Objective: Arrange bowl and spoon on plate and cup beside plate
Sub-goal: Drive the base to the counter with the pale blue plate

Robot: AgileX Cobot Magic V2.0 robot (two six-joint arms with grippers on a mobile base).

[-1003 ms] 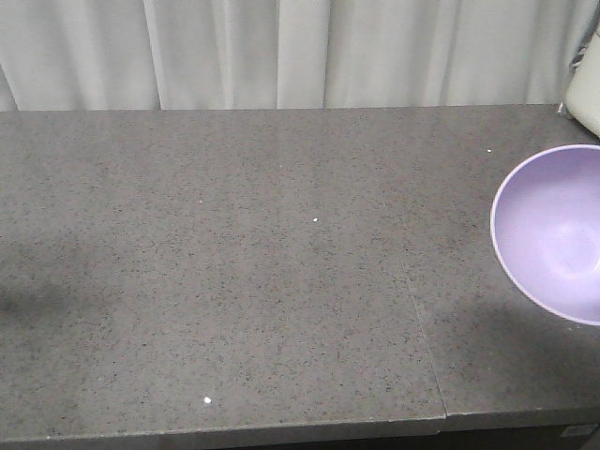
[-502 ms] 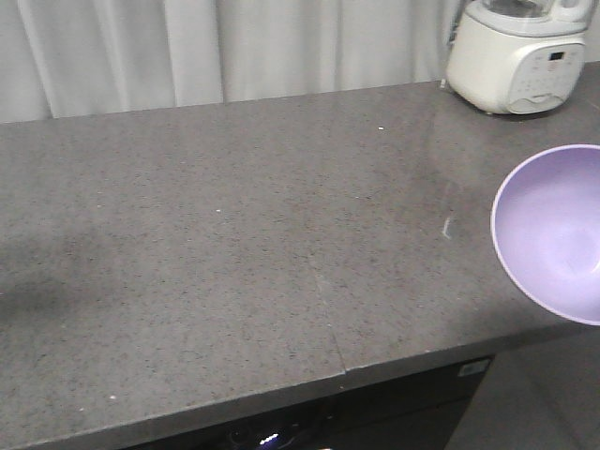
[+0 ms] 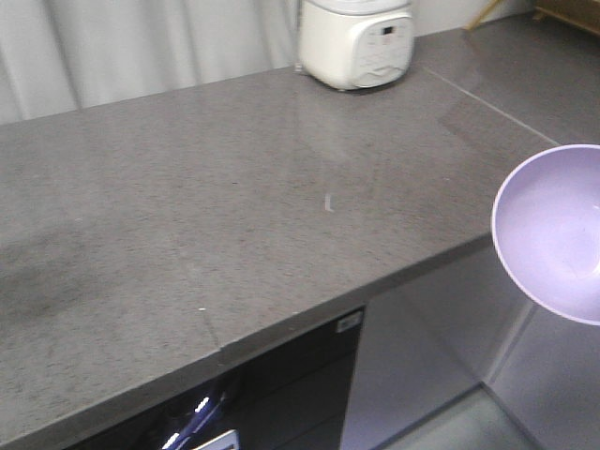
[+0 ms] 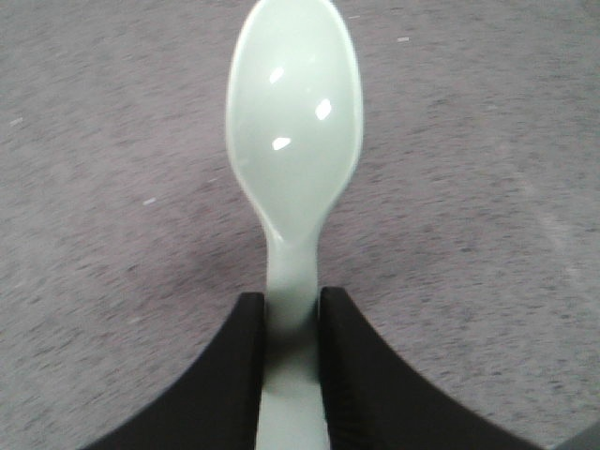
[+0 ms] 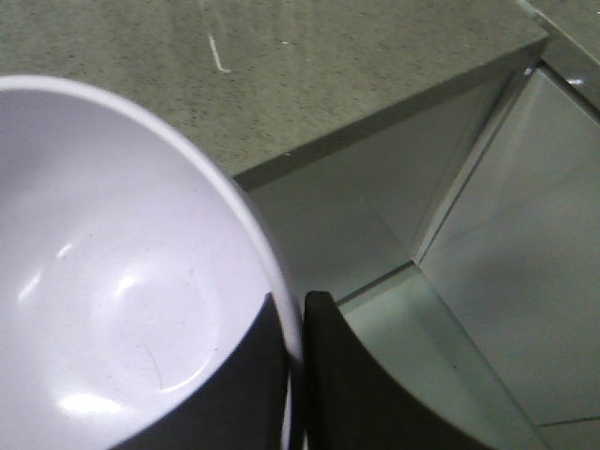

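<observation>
The right gripper [image 5: 295, 375] is pinching the bowl [image 5: 112, 281] by its thin rim, past the front edge of the countertop [image 3: 234, 187], so a slipping grip is risking a fall. The left gripper [image 4: 291, 375] is clamping the spoon [image 4: 295, 141].

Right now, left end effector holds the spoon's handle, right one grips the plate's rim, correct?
No: the right wrist view shows the right end effector gripping the bowl by its rim, not a plate. The left end effector does hold the spoon.
</observation>
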